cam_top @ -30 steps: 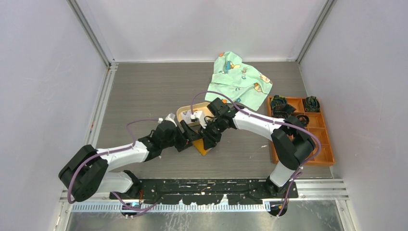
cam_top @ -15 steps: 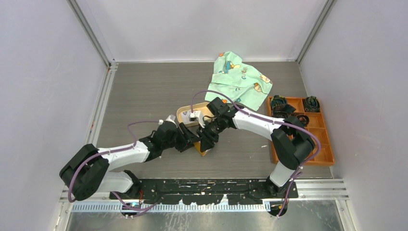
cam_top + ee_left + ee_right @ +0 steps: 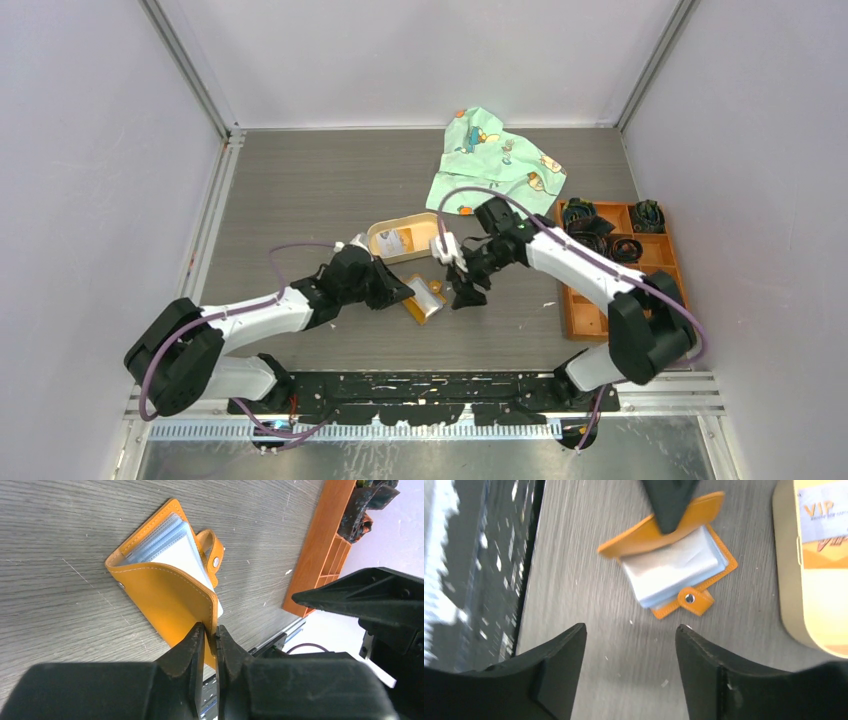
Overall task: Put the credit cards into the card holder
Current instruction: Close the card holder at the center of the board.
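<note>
— Holder (image 3: 170,600): where is it found, and by what is it held?

— It is seen lying on the table just ahead of the arm bases, between the two grippers. Its cover is raised and pinched at the edge by the left gripper (image 3: 209,630), whose jaws are drawn together on the leather. The clear sleeves (image 3: 165,535) are thereby exposed, and the snap strap (image 3: 212,555) is left curled up beside them.

— And the right gripper (image 3: 631,635)?

— It is held above the table just beside the holder, jaws apart. Nothing is gripped between them.

— Has anything been loaded?

— Something pale is seen within the sleeves, but whether it is a card cannot be told.

— Which step is judged to be in hand?

— The holder is opened and steadied, and no card is being carried. A pick-up is therefore judged to be due.

— What is called for next?

— A card (image 3: 821,525) is seen lying in the tray (image 3: 785,570), just beyond the holder. It would have to be taken by the right gripper. Being thin and flat on the tray floor, it would probably need to be caught by an edge, perhaps against the tray wall. It would then need to be lined up with a sleeve mouth and slid in while the cover is clamped.

— Is anything farther off concerned?

— The box (image 3: 577,323) at the right and the cloth (image 3: 497,165) at the back are not needed.
</note>
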`<state>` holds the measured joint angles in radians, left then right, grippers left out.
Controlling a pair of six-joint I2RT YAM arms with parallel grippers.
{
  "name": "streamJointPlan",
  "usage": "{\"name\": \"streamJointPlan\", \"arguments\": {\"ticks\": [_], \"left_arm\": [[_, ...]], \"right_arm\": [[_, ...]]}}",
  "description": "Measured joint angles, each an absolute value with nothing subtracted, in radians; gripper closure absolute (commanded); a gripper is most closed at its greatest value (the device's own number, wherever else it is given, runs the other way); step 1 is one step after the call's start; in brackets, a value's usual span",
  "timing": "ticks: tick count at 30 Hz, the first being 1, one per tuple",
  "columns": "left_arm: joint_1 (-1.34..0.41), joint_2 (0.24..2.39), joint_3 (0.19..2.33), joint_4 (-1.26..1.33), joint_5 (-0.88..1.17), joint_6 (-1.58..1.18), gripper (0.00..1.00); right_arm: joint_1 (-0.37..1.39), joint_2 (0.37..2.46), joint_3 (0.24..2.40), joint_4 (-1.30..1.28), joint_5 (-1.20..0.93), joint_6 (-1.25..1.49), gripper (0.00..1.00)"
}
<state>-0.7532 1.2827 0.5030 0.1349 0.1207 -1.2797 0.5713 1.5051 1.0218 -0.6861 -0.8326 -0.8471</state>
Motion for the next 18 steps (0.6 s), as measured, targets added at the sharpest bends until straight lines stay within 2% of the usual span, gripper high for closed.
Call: {"name": "streamJointPlan", "arguments": {"ticks": [2, 4, 8, 18], "left_arm": [[-0.753, 1.283, 0.518, 0.108, 0.125, -1.258, 0.87], [-0.753, 1.285, 0.53, 0.089, 0.13, -1.238, 0.88], [-0.753, 1.306, 0.548, 0.078, 0.146, -1.216, 0.88], [-0.753, 1.322, 0.552, 0.085, 0.17, -1.197, 0.88]], "right_arm": [[0.548, 1.438, 0.964, -0.719, -0.828, -1.076, 0.24], [0.551, 1.423, 0.928, -0.763, -0.822, -1.273, 0.28], [0.561, 1.529, 0.932, -0.792, -0.813, -1.505, 0.34], [0.57, 1.725, 1.037, -0.725, -0.767, -1.648, 0.35]]}}
